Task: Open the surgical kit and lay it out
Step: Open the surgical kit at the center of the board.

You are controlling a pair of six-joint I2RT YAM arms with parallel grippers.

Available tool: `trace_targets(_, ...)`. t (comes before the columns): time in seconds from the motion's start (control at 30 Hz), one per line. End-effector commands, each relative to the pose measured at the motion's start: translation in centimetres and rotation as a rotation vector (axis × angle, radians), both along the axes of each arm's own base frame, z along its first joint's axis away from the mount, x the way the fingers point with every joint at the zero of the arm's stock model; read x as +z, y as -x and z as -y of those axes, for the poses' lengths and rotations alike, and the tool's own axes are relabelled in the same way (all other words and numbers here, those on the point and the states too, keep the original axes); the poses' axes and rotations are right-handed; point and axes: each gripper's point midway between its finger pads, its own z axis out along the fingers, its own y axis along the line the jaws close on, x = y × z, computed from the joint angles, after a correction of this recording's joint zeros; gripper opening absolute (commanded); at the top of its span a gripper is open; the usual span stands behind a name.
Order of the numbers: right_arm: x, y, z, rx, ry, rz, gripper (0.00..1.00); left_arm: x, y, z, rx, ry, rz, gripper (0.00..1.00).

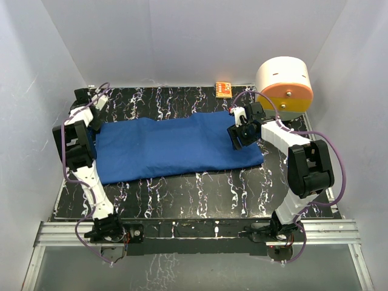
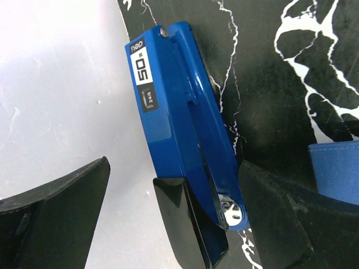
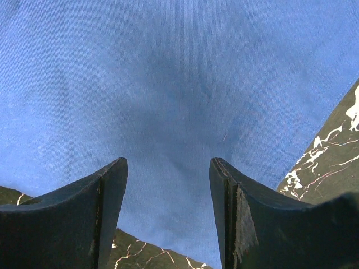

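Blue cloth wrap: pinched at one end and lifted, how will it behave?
The blue cloth wrap probably goes floppy: it lies flat with soft wrinkles, so a pinched spot would tent while the rest drags. Its matte weave looks unlikely to slip. Slight bulges suggest contents that may add weight.

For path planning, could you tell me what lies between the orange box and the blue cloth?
Nothing: in the top view only bare marbled table separates orange box from blue cloth.

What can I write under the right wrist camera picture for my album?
The right gripper hangs open over the blue cloth, with the black marbled table peeking out at the corners.
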Motion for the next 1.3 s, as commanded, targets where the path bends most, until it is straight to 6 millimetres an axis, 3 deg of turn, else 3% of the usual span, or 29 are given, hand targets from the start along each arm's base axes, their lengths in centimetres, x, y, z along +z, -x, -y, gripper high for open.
trace_targets(0.0,3.3,-2.1,0.1,-0.026,-0.015,0.122,0.59,5.7,-0.5,0.0,0.037,0.034,0.104,0.98)
trace_targets(0.13,5.3,-4.3,0.2,-0.060,-0.013,0.191,0.59,9.1,-2.0,2.2,0.060,0.172,0.220,0.98)
trace_targets(0.23,6.1,-5.9,-0.1,-0.077,-0.023,0.212,0.58,11.5,-2.3,5.1,0.038,0.282,0.303,0.97)
trace_targets(0.33,6.2,-7.9,0.4,-0.121,0.010,0.242,0.58,12.9,-2.0,8.9,-0.036,0.391,0.342,0.97)
trace_targets(0.4,5.8,-9.1,0.8,-0.148,0.037,0.247,0.57,12.6,-1.2,11.2,-0.079,0.445,0.314,0.97)
trace_targets(0.6,4.8,-11.5,0.4,-0.145,0.050,0.222,0.57,8.9,2.4,16.0,-0.108,0.621,0.142,0.92)
trace_targets(0.67,4.3,-12.1,0.4,-0.132,0.066,0.214,0.57,7.2,3.7,16.9,-0.117,0.632,0.098,0.92)
trace_targets(0.8,3.2,-13.4,0.6,-0.105,0.114,0.199,0.59,4.5,4.3,17.6,-0.146,0.597,0.044,0.91)
trace_targets(0.97,1.5,-14.7,1.3,-0.101,0.174,0.181,0.59,1.6,3.7,16.8,-0.148,0.554,-0.043,0.89)
trace_targets(1.27,-1.6,-15.1,1.2,-0.095,0.181,0.129,0.59,-3.1,3.4,14.4,-0.105,0.435,-0.110,0.89)
